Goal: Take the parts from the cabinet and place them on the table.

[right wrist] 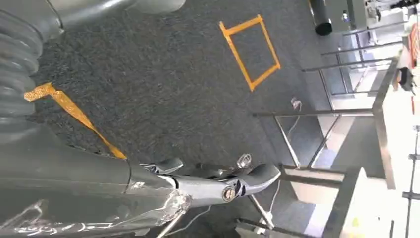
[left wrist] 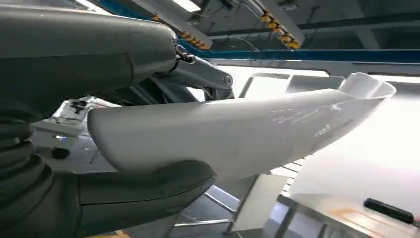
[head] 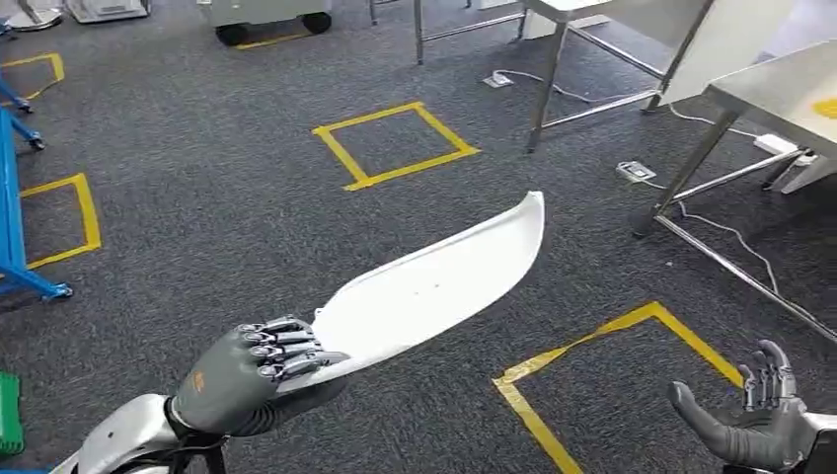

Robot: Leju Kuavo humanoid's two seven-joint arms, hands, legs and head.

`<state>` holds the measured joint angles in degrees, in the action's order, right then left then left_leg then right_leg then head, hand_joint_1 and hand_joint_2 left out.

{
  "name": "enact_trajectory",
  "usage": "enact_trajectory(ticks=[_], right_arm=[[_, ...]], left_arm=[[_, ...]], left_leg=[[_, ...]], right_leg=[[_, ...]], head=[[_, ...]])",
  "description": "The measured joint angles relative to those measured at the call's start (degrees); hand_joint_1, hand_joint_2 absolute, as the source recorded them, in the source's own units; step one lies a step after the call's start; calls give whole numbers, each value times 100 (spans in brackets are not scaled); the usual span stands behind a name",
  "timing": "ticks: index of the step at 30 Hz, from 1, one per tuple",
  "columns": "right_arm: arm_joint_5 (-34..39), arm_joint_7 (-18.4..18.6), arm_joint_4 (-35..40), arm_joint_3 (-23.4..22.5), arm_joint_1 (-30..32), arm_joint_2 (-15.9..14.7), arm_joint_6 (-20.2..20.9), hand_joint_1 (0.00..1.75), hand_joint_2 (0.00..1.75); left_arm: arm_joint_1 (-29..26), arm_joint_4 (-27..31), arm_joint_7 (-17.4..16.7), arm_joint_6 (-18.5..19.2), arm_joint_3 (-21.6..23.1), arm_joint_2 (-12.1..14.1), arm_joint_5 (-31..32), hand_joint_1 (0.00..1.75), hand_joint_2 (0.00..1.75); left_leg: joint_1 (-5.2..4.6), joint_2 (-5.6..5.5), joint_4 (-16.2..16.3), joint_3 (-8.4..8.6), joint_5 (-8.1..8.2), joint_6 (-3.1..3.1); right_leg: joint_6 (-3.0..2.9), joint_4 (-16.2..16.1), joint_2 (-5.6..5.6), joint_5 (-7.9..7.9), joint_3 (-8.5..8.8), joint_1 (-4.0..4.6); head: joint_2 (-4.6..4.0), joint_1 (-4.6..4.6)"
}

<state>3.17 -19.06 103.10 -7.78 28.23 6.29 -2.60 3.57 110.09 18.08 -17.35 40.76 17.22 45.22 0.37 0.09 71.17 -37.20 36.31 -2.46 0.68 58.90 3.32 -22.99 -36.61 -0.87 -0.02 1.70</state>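
A long white curved part (head: 434,286) is held out over the grey carpet. My left hand (head: 252,375) grips its near end, fingers over the top. In the left wrist view the white part (left wrist: 237,131) lies between the thick thumb (left wrist: 143,191) and the fingers above. My right hand (head: 755,420) is at the lower right, palm up, fingers apart and holding nothing. Its fingers (right wrist: 223,183) stretch over the carpet in the right wrist view. A steel table (head: 780,94) stands at the upper right.
Yellow tape squares (head: 395,143) mark the carpet, one near my right hand (head: 612,365). A second steel table (head: 592,39) stands farther back, with cables and sockets (head: 637,173) on the floor. A blue frame (head: 15,217) runs along the left edge.
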Motion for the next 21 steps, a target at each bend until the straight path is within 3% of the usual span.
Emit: enact_trajectory(ticks=[2, 3, 4, 7, 8, 9, 10, 12, 13, 14, 15, 16, 17, 18, 19, 21], right_arm=[[0, 0, -2, 0, 3, 0, 2, 0, 175], [2, 0, -2, -2, 2, 0, 0, 0, 175], [4, 0, -4, -4, -2, -2, 0, 0, 175], [4, -4, -9, 7, 41, 0, 0, 0, 175], [7, -2, -11, 11, 63, -2, 4, 0, 175], [140, 33, -11, 7, 64, -2, 31, 0, 175], [372, 224, -20, 7, 23, -2, 100, 0, 175], [852, 787, -113, -17, -28, -2, 112, 0, 175], [885, 1050, -204, -53, -5, 0, 54, 0, 175], [859, 1262, -348, -103, 21, 0, -22, 0, 175], [815, 1388, -550, -166, 56, 0, -105, 0, 175], [765, 1462, -779, -247, 100, 0, -153, 0, 175], [661, 1482, -1007, -323, 147, 0, -136, 0, 175], [524, 1566, -1238, -417, 170, 0, -83, 0, 175], [296, 1769, -1520, -514, 186, 2, 0, 0, 175], [-574, 2298, -1926, -846, 266, 90, 280, 0, 175]], left_arm=[[1, 0, 2, 0, 0, 11, 0, 175, 175], [1, 0, 2, 0, 0, 20, 0, 175, 175], [2, 0, 2, -7, 0, 20, -2, 175, 175], [3, 0, 4, -15, 2, 22, 0, 175, 175], [8, 0, 4, -15, 0, 33, 0, 175, 175], [11, 0, 4, -24, 2, 20, 0, 175, 175], [11, 0, 4, -52, 2, 13, -9, 175, 175], [9, -9, -4, -83, 4, 9, -61, 175, 175], [8, -17, -13, -120, 6, 9, -128, 175, 175], [9, -30, -28, -166, 7, 9, -199, 175, 175], [9, -42, -42, -215, 7, 9, -256, 175, 175], [12, -59, -46, -280, 4, 9, -317, 175, 175], [20, -72, -46, -308, 7, 11, -369, 175, 175], [32, -87, -33, -345, 9, 15, -432, 175, 175], [50, -105, -15, -389, 13, 22, -494, 175, 175], [107, -120, 9, -481, 42, 50, -621, 175, 175]], left_leg=[[7, -115, -845, 229, -855, 19], [31, -339, -1182, 294, -1133, 15], [27, -404, -1380, 278, -977, 57], [-8, -299, -1335, 317, -1066, 173], [22, -228, -1396, 353, -1122, 243], [14, -179, -1403, 381, -1112, 271], [10, -130, -1403, 399, -1096, 298], [-8, 5, -1403, 418, -1067, 332], [-13, 59, -1402, 423, -1053, 331], [-15, 106, -1401, 436, -1035, 330], [-15, 148, -1401, 457, -1012, 326], [-16, 192, -1400, 488, -988, 314], [-16, 224, -1400, 531, -955, 299], [-21, 264, -1400, 575, -922, 263], [-64, 275, -1385, 603, -886, 223], [-55, 331, -1409, 622, -884, 180]], right_leg=[[52, 0, 133, -57, 92, -13], [81, 0, 184, -75, 86, -19], [110, 68, 246, -90, 74, -2], [232, -17, 377, -118, 2, -27], [247, 26, 312, -143, 24, -28], [252, 158, 7, -253, -14, 5], [273, 484, -165, -481, -157, 15], [302, 1377, -271, -921, -590, 13], [312, 1696, -284, -1015, -752, 14], [313, 1696, -285, -961, -758, 14], [310, 1447, -291, -786, -621, 14], [301, 1004, -324, -554, -377, 15], [291, 437, -415, -317, -61, 19], [269, 8, -619, -233, 166, 36], [238, -9, -615, -226, 180, 58], [182, 8, -499, -237, 199, 72]], head=[[0, -2], [0, -6], [0, -11], [0, 4], [0, -7], [0, 18], [0, 50], [0, 44], [0, 48], [0, 44], [0, 48], [0, 44], [0, 46], [0, 48], [0, 37], [0, 33]])
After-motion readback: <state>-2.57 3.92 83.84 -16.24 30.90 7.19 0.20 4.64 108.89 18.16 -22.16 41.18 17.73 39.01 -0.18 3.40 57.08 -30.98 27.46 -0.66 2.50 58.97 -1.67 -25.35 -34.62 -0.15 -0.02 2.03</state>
